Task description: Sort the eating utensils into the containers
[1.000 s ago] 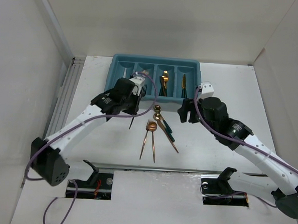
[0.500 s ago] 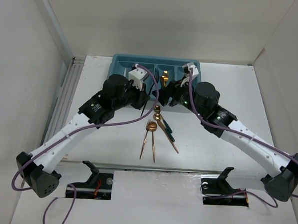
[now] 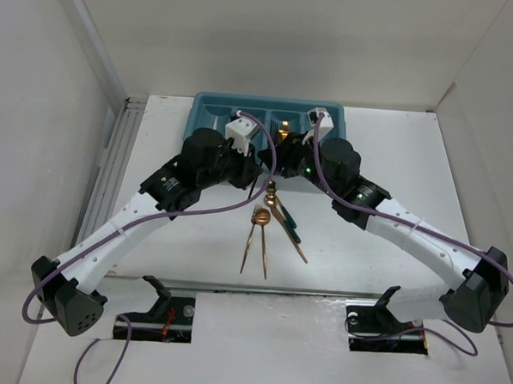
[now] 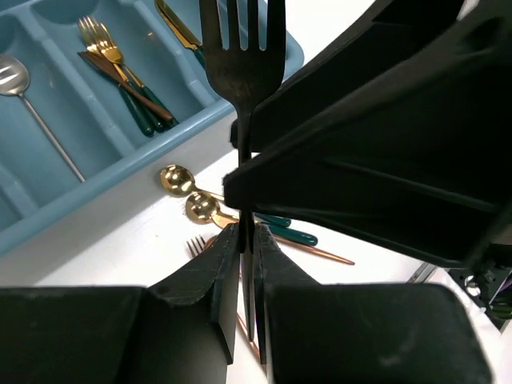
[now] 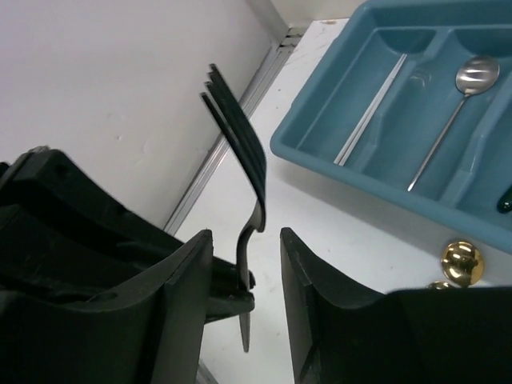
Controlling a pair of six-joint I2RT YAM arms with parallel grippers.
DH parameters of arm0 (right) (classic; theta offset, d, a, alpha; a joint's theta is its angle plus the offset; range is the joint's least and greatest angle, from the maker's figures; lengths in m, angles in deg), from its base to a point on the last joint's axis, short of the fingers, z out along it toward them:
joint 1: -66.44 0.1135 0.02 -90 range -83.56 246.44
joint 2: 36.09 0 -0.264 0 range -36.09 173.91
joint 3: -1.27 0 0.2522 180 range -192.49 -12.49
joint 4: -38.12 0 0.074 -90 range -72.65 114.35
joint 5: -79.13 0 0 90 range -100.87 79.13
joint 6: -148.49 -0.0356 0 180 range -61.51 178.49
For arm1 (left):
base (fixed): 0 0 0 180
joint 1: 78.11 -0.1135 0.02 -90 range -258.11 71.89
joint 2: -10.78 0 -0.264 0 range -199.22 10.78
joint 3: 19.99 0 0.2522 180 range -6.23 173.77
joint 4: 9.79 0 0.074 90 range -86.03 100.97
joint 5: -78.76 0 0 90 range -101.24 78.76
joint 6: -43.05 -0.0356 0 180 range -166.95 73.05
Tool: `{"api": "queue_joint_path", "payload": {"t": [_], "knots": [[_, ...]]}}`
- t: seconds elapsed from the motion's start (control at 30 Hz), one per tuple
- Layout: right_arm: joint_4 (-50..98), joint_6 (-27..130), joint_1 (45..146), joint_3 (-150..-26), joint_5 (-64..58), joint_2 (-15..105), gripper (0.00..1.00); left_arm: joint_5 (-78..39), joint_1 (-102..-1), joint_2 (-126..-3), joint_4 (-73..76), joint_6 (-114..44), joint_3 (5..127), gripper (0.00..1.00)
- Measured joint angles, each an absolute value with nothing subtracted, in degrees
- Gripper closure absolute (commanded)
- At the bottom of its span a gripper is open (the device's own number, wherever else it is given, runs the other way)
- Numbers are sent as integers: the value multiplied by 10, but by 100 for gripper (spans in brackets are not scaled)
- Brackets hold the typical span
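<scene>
Left wrist view shows the left gripper (image 4: 246, 244) clamped on the handle of a dark fork (image 4: 242, 72), held tines-up in the air above the table, just in front of the teal cutlery tray (image 3: 194, 120). From the right wrist camera, the right gripper (image 5: 246, 248) has its jaws apart on either side of that same fork's neck, with daylight showing on both sides, so it grips nothing; this reads as a hand-over set up but not yet made. The sorting looks partly done. One tray compartment holds white chopsticks (image 5: 372, 112), the next a silver spoon (image 5: 472, 76), the third a few gold forks with green handles (image 4: 112, 56), and the last a gold knife (image 4: 178, 22). What is left is the fork in the air and a small loose cluster on the table (image 3: 322, 247) near the tray: two gold spoons (image 4: 178, 180) lying close together, a copper fork (image 4: 198, 244), a copper spoon and another copper-handled piece. I judge the job somewhat past halfway, with roughly half a dozen utensils to place. Which compartment the dark fork is meant for cannot be read here, though the one with forks seems likely.
</scene>
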State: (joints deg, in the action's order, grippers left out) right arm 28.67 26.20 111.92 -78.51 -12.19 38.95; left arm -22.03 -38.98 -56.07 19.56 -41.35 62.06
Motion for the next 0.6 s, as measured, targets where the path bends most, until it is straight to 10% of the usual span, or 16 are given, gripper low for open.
{"api": "queue_joint_path", "payload": {"t": [0.13,0.3,0.37,0.4,0.53,0.6], "knots": [[289,250,1119,-799,-128,416,58,-220,-390,-561,193,-405,621,100],[292,236,1119,-810,-126,445,99,-215,-390,-562,192,-401,621,100],[293,233,1122,-817,-128,449,100,-211,-390,-566,189,-401,621,100],[293,231,1123,-819,-130,450,100,-209,-390,-567,186,-401,621,65],[291,235,1122,-826,-153,452,100,-200,-389,-578,189,-407,624,0],[288,249,1120,-836,-176,456,100,-188,-392,-588,192,-403,625,0]]}}
